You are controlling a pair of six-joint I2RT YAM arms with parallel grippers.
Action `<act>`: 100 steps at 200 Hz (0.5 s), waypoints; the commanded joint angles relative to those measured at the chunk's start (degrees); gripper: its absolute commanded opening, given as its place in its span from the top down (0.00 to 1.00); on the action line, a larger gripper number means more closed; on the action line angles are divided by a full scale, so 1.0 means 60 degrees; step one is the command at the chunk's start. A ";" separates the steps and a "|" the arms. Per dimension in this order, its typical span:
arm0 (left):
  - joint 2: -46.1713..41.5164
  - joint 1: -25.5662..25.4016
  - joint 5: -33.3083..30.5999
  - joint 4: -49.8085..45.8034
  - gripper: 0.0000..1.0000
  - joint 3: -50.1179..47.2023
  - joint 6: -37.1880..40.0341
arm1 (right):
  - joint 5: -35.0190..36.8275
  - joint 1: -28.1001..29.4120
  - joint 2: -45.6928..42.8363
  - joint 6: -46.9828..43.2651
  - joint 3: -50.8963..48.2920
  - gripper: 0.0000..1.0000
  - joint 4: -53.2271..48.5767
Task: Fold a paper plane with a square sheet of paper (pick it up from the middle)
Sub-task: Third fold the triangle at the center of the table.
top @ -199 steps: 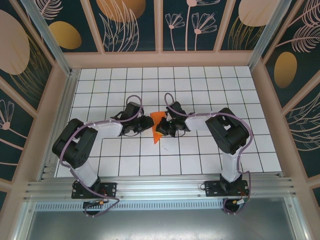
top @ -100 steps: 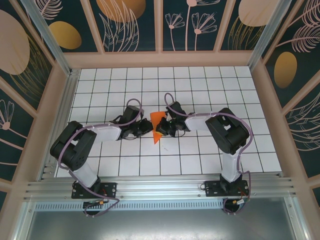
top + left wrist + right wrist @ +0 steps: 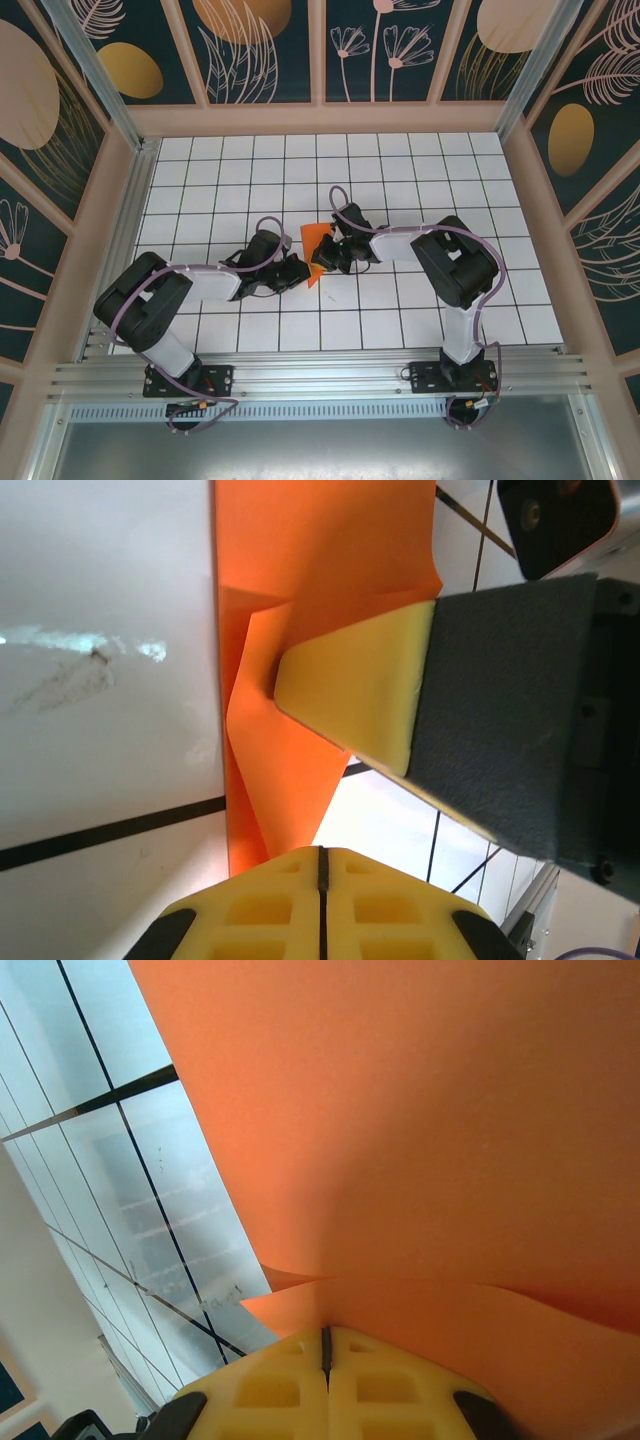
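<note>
Top view. The folded orange sheet (image 3: 316, 237) lies mid-frame on the white gridded desk (image 3: 400, 160), between my two arms. Its long axis runs from a broad end toward the top of the frame to a narrow tip toward the bottom, leaning slightly left. My left tool (image 3: 297, 269) sits at the lower left of the sheet, right at the narrow tip. My right tool (image 3: 322, 261) comes in from the right and meets the sheet's right edge about mid-length. Both are at the paper, with neither clearly nearer.

Left wrist view. The sheet (image 3: 320, 570) runs top to bottom, layered, with a crease showing left of centre. The left tool (image 3: 320, 880) is at the bottom edge of the frame, pads clenched together along a thin seam. The sheet's narrow end reaches those pads, but I cannot tell whether any paper is caught. The right tool's yellow pad (image 3: 350, 705) enters from the right and lies on the folded layers.

Right wrist view. Orange paper (image 3: 450, 1110) covers the upper right, and bare desk (image 3: 100, 1190) shows at the left. The right tool (image 3: 325, 1360) is clenched with the sheet coming straight out of its seam, so I judge it has hold.

Judgement: the next move turns on that top-to-bottom axis, one tool on the tip and the other on the flank.
</note>
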 commanded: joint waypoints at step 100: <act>0.0292 -0.0177 0.0226 -0.0105 0.89 0.0066 0.0002 | 0.0699 0.0021 0.0125 0.0123 -0.0208 0.99 -0.0551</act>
